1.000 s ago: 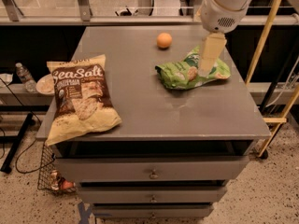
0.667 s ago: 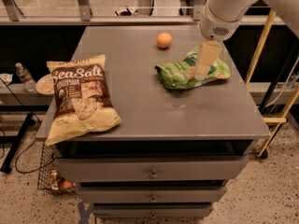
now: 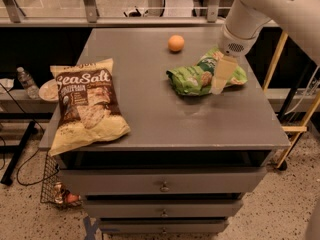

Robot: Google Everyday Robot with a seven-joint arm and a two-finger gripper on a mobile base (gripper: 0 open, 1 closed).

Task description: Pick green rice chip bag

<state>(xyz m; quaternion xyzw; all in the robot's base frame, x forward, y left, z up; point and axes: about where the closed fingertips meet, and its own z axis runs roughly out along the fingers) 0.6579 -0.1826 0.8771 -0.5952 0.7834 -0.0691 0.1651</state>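
The green rice chip bag [image 3: 192, 79] lies crumpled on the right part of the grey cabinet top [image 3: 165, 119]. It is bright green with pictures of round pale chips. My gripper [image 3: 220, 84] hangs from the white arm at the upper right. It is down over the right half of the bag, at or just above its surface, and covers part of it.
A small orange [image 3: 175, 43] sits behind the bag. A large cream-and-brown Sea Salt bag [image 3: 87, 104] lies at the left front, overhanging the edge. There are drawers [image 3: 162, 186] below, a wire basket [image 3: 54, 186] on the floor at left, and a yellow pole [image 3: 290, 129] at right.
My gripper has come down a little toward the green bag. The bag, the orange and the Sea Salt bag have not moved.
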